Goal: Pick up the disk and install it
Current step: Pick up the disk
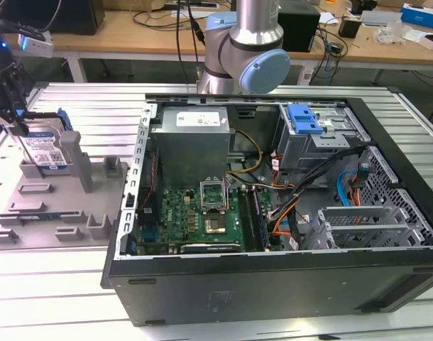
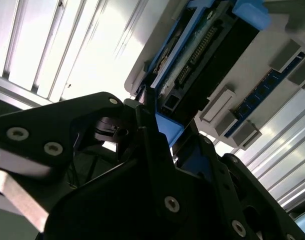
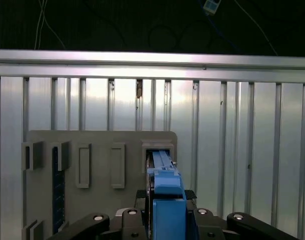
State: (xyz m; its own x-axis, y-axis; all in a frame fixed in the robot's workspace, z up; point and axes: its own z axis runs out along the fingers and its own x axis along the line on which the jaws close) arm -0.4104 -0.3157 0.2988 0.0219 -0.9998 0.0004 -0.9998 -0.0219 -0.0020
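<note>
The disk (image 1: pixel 45 150), silver with a white-and-blue label and a blue carrier, stands on edge at the exterior view's left, over the grey fixture (image 1: pixel 53 206). My gripper (image 1: pixel 19 126) comes down onto it from above and is shut on its top edge. In the first wrist view the blue carrier (image 3: pixel 167 200) sits between the black fingers (image 3: pixel 123 220), directly over the fixture's slot (image 3: pixel 158 150). In the second wrist view the disk (image 2: pixel 202 45) shows its connector end, with the gripper (image 2: pixel 157 125) clamped on the blue frame. Whether the disk's lower edge rests in the slot is unclear.
An open computer case (image 1: pixel 273 298) lies at the exterior view's right, with a grey power supply (image 1: pixel 192 142), a green motherboard (image 1: pixel 202 213) and a drive cage with a blue latch (image 1: pixel 305 117). A grey post (image 1: pixel 71 153) stands beside the disk. The robot arm's base (image 1: pixel 241 50) rises behind the case.
</note>
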